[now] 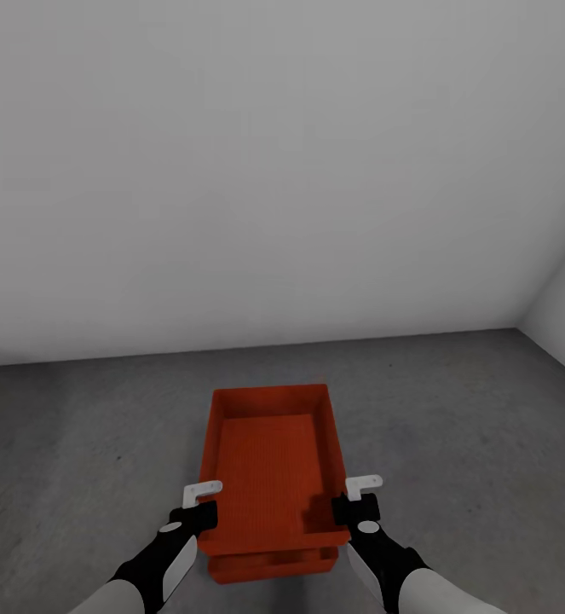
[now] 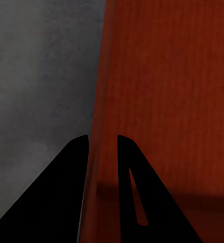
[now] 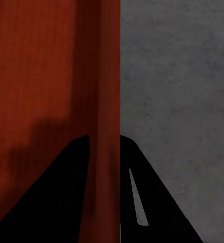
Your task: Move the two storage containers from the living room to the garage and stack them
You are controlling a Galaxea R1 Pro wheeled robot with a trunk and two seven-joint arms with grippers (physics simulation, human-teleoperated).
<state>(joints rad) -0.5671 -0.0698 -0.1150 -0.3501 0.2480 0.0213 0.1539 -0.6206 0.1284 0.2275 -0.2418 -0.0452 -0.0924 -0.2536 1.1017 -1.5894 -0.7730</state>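
Left claw (image 1: 198, 509) and right claw (image 1: 355, 503) clamped on upper bin's (image 1: 269, 460) side walls, above lower bin (image 1: 269, 567) on floor (image 1: 86, 443).

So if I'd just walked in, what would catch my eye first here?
Most likely the orange-red storage container, bright against the grey concrete floor in the middle of the head view, in front of a bare pale wall. The left claw and right claw each pinch one of its side walls. Beneath its near end, the edge of a second container peeks out.
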